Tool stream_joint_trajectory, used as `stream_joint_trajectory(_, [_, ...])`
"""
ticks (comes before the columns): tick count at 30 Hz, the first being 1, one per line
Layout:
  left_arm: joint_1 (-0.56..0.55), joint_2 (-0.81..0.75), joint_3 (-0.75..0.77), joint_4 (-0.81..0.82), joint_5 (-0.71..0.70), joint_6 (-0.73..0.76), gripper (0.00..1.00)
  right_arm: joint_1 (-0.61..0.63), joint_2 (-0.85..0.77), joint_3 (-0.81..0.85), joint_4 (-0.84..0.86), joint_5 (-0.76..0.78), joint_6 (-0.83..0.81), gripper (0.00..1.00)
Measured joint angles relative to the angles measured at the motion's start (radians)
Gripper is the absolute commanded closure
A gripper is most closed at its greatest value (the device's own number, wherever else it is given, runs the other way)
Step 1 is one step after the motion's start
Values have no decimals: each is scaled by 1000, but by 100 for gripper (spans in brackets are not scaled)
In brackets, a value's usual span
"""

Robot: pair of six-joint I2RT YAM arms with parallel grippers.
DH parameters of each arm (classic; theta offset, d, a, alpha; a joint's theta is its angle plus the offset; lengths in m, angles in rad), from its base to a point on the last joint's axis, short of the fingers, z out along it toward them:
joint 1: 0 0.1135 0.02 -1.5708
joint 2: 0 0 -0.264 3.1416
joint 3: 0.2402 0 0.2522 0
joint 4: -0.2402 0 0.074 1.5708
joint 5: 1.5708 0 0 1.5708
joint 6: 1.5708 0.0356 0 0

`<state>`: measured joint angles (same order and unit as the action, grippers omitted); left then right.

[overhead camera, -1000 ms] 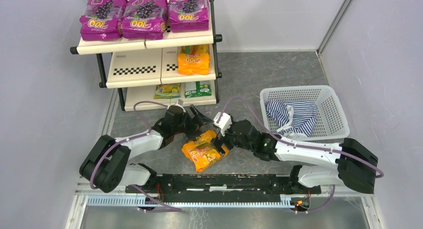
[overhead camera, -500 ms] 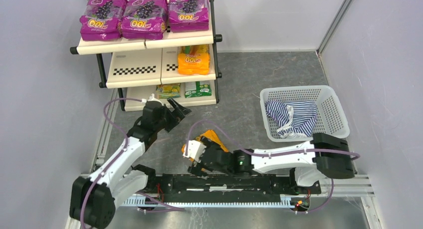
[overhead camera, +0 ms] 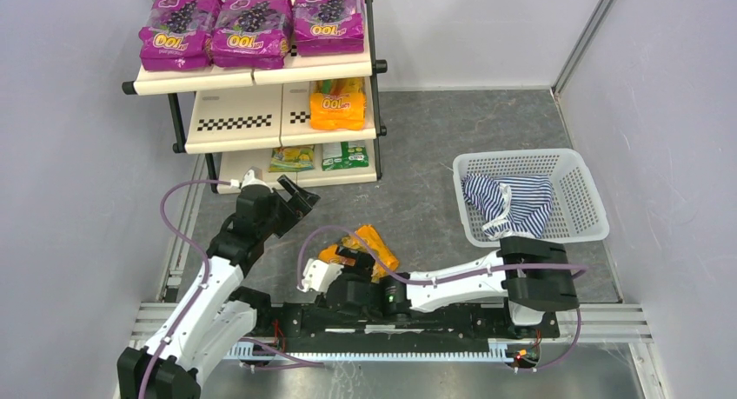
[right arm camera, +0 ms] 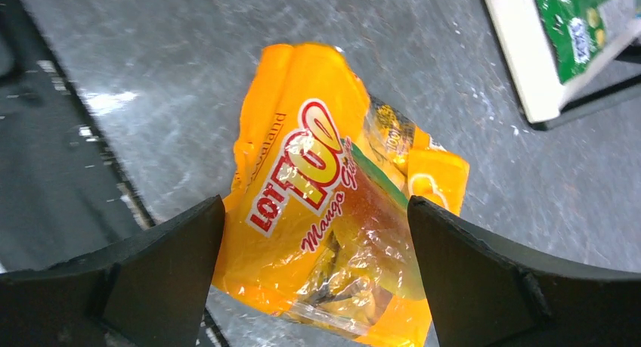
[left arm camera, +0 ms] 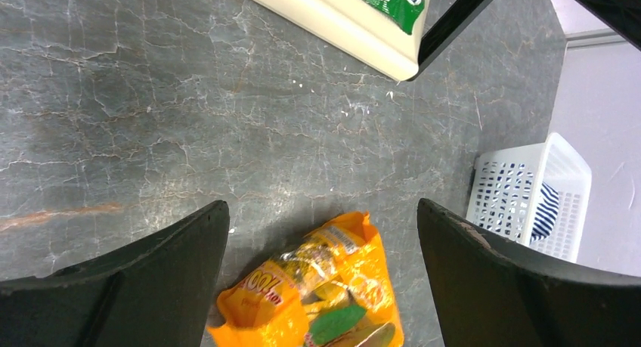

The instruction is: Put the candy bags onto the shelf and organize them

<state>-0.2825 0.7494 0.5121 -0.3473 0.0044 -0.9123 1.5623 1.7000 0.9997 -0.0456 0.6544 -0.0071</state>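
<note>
Right tool (right arm camera: 311, 205) pulled back nearward, spread over orange bag (overhead camera: 374, 241); left tool (left arm camera: 323, 206) spread, drawn back slightly.

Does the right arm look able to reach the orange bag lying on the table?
Probably yes: the open right gripper hangs directly over the orange bag, and nothing lies between them.

Glossy orange plastic candy bag (right arm camera: 317, 173) is showing red-and-white lettering; cream three-tier shelf (overhead camera: 226, 102) is wearing black checkered strips.
</note>
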Motion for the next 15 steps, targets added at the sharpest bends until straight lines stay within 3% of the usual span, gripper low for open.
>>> stream_joint_trajectory(4, [0,20,1,-3,4,7,0,-40,11,-2,-27,56,2,2])
stream_joint_trajectory(9, [0,49,1,2,32,24,0,-175,-54,-87,-17,63,0,3])
stream_joint_trajectory(15, [0,70,-30,90,148,24,0,-342,-179,-205,-6,-10,-44,21])
